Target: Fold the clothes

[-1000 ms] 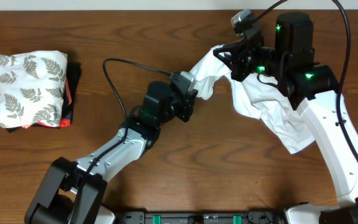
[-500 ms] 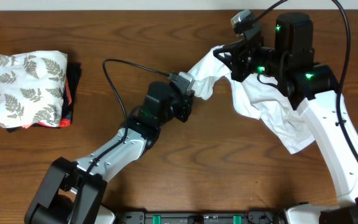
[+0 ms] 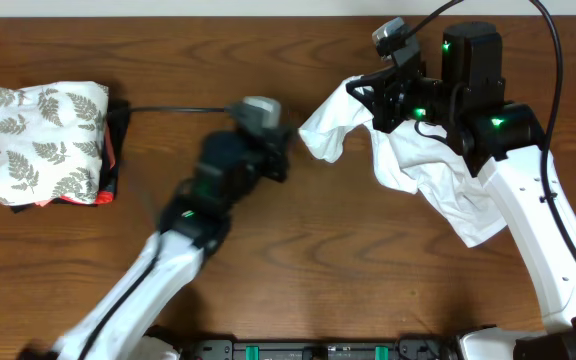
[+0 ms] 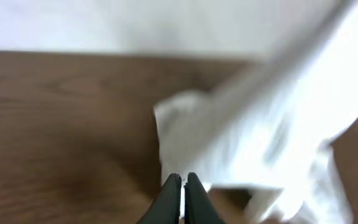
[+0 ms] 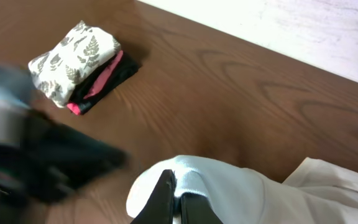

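Note:
The white T-shirt (image 3: 430, 178) is bunched at the right of the table, one end lifted. My right gripper (image 3: 365, 97) is shut on that lifted end, and the right wrist view shows the white cloth (image 5: 229, 186) pinched between the fingers of my right gripper (image 5: 178, 180). My left gripper (image 3: 284, 148) is blurred and sits left of the shirt's hanging tip, apart from it. In the left wrist view my left gripper (image 4: 183, 178) has its jaws together with nothing between them, and the shirt (image 4: 260, 124) lies just beyond the tips.
A folded stack lies at the table's far left: a white fern-leaf cloth (image 3: 43, 140) on top of black and red garments (image 3: 114, 150). The stack (image 5: 76, 53) also shows in the right wrist view. A black cable (image 3: 168, 110) runs to the left arm.
My left arm has swung left and away from the shirt end that it was shut on. That end now hangs free from the right gripper. The right arm has not moved.

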Controlling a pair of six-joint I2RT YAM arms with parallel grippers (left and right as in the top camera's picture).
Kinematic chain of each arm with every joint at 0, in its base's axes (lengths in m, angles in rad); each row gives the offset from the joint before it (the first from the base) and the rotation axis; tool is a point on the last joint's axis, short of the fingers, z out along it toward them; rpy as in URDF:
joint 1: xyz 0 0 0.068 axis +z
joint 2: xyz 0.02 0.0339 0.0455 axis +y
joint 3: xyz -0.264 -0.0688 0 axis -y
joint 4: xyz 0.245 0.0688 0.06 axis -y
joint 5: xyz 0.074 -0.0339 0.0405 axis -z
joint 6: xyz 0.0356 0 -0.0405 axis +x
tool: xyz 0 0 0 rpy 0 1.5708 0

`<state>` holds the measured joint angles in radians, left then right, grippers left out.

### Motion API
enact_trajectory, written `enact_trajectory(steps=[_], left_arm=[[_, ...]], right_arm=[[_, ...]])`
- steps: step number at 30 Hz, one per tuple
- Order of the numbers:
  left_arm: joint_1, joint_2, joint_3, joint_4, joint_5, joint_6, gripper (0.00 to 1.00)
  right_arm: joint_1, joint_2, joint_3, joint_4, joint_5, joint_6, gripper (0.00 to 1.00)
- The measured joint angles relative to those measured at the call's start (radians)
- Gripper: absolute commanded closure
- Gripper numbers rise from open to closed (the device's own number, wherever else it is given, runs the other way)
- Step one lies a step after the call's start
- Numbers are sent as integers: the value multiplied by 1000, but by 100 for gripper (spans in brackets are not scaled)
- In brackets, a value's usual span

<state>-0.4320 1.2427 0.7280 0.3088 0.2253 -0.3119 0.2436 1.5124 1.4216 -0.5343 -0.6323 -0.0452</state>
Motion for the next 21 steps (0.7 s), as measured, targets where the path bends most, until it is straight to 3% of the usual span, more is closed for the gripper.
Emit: enact_trajectory(steps=[8,12,16,21], left_arm=[[232,-278,4,-270,-23,-516,94],[315,-345,3,-419,-10,-711,94],[361,-356,3,-533,92,-816,94],[378,-261,3,-550,374,-795,94]], right_arm=[[0,0,0,0,5,-1,99],[0,0,0,0,6,-3,99],[0,0,0,0,8,-3,99],[0,0,0,-1,8,-7,99]])
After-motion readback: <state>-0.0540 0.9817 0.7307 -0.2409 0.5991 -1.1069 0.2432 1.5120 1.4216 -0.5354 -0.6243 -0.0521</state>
